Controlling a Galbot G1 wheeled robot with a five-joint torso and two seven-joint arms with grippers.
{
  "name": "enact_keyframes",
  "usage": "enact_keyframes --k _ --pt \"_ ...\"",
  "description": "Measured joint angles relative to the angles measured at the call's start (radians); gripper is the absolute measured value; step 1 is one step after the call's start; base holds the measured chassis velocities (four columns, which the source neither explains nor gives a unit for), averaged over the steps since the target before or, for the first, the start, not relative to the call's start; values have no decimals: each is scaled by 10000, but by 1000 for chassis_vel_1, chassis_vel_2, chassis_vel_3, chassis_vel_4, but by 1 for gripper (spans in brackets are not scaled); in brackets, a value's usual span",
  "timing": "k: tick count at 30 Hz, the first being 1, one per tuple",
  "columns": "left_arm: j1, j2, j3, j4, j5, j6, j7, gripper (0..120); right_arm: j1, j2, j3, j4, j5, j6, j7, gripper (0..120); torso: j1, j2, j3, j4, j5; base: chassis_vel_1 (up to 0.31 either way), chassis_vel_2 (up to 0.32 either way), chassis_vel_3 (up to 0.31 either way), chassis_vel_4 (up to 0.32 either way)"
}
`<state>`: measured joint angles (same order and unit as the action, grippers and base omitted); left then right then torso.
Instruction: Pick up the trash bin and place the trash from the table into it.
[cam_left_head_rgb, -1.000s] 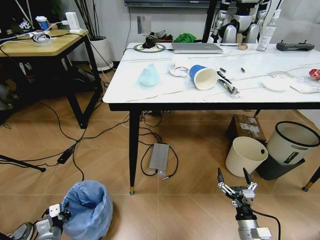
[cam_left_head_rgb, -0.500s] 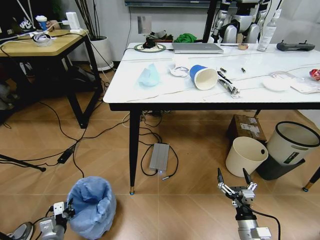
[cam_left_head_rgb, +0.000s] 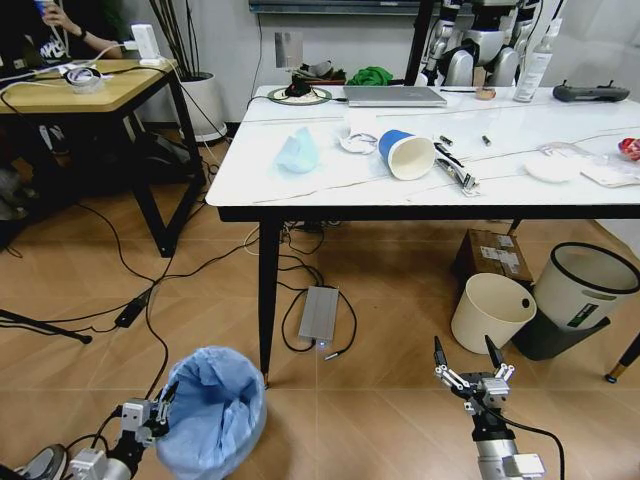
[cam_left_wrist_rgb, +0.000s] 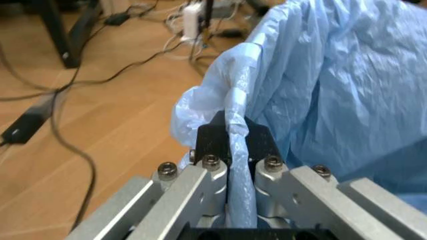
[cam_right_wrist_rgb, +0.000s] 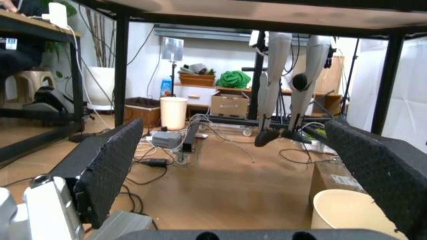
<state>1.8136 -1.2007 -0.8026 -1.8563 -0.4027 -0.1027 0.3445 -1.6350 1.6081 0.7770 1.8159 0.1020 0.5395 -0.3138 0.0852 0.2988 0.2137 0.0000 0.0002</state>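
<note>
Low at our left, our left hand (cam_left_head_rgb: 160, 412) pinches the bag-covered rim of the trash bin (cam_left_head_rgb: 215, 412), which sits tilted just above the wooden floor (cam_left_head_rgb: 360, 400) near a black leg of the worktop (cam_left_head_rgb: 330, 185). On the marble top lie a bluish tissue (cam_left_head_rgb: 297, 151), a tipped blue-white paper cup (cam_left_head_rgb: 406, 154) and a white lid (cam_left_head_rgb: 552, 166). At our right, our right hand (cam_left_head_rgb: 469, 362) hovers low over the floor, fingers (cam_right_wrist_rgb: 107, 170) spread wide and empty, near a cream bucket (cam_left_head_rgb: 490, 310).
</note>
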Motion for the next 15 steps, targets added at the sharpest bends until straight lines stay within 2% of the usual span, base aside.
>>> enact_keyframes --k 10,15 --pt "1104 290 506 -1702 -850 117 -183 0 -257 0 80 194 -256 -40 134 100 -1 1 0 -2 -2 0 0 0 0" --pt "1263 359 702 -2090 -1201 480 -429 0 -371 0 134 257 -358 -39 160 100 0 1 0 -2 -1 0 0 0 0"
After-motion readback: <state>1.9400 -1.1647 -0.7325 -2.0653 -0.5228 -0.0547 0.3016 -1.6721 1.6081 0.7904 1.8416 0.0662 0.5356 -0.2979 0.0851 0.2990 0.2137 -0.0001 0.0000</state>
